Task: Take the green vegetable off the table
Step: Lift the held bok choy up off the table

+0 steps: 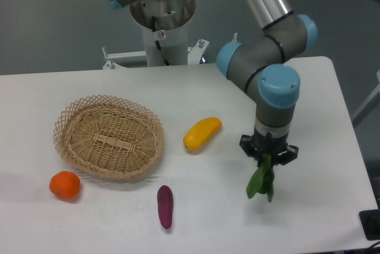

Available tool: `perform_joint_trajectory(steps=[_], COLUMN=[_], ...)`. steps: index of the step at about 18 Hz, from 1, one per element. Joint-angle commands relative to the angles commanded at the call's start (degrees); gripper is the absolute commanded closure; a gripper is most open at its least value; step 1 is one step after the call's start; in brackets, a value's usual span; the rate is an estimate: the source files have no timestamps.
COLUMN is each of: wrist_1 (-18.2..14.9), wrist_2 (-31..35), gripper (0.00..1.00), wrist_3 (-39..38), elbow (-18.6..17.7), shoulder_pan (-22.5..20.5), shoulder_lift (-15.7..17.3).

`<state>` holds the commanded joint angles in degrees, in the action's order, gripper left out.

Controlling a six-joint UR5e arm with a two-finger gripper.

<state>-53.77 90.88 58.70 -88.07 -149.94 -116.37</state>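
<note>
Now | hand (268, 158) clamped on green vegetable (261, 183) | leaves dangling over table (320, 117) | no writing readable

Soft, even overhead light; faint shadows on the white table (332, 111), slight blur throughout, no glare.

No writing to read anywhere, no label, brand, number or sign on the grey and blue robot arm (270, 64), the woven wicker basket (110, 137), the white tabletop (208, 218), or the toy produce
</note>
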Motion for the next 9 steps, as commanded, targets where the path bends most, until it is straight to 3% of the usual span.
perform_joint_trajectory(steps=[5,9], wrist_1=[-9.2,-10.4], wrist_2=[2.4,2.1], gripper=[0.65,0.64], wrist_3=[7.4,13.2], elbow=[5.3,6.8], shoulder_pan=[-2.6,-5.0], shoulder_lift=[-0.6,-1.0])
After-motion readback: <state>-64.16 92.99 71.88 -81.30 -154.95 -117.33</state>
